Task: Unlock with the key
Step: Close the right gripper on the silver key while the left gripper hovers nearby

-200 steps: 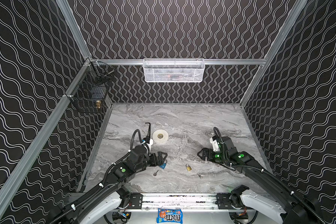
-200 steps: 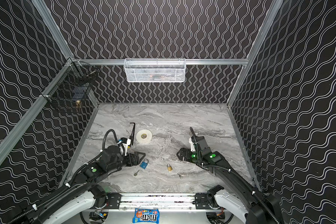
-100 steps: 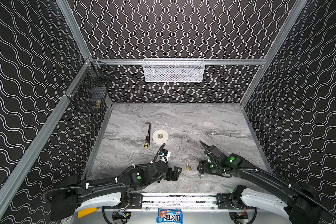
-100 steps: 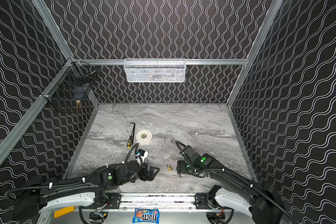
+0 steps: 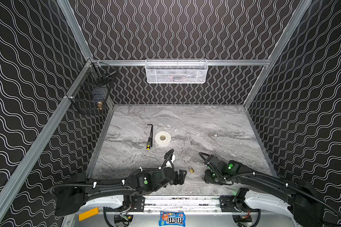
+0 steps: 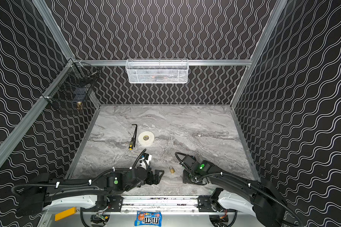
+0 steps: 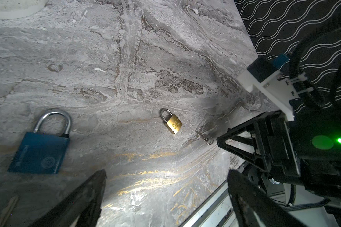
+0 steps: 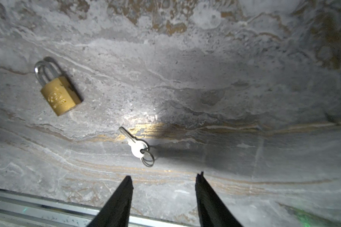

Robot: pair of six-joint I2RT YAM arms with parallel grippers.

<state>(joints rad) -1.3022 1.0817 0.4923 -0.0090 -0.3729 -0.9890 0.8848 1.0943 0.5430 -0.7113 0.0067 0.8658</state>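
We judge that the coming move is the grasp of the small silver key (image 8: pixel 135 146). The right gripper (image 8: pixel 164 175) is the nearer tool. It hangs low over the marble table (image 8: pixel 244 78), and its two fingers stand partly apart with nothing between them. The key lies flat just ahead of the fingertips, a little toward one finger and not centred in the gap. Its long axis runs obliquely to the fingers. The split ring (image 8: pixel 148 159) is the near end, and the blade points away toward the brass padlock (image 8: pixel 58 92), which lies farther ahead and apart from the key. The left gripper (image 7: pixel 167 173) is spread wide and empty, near the blue padlock (image 7: pixel 39 149).
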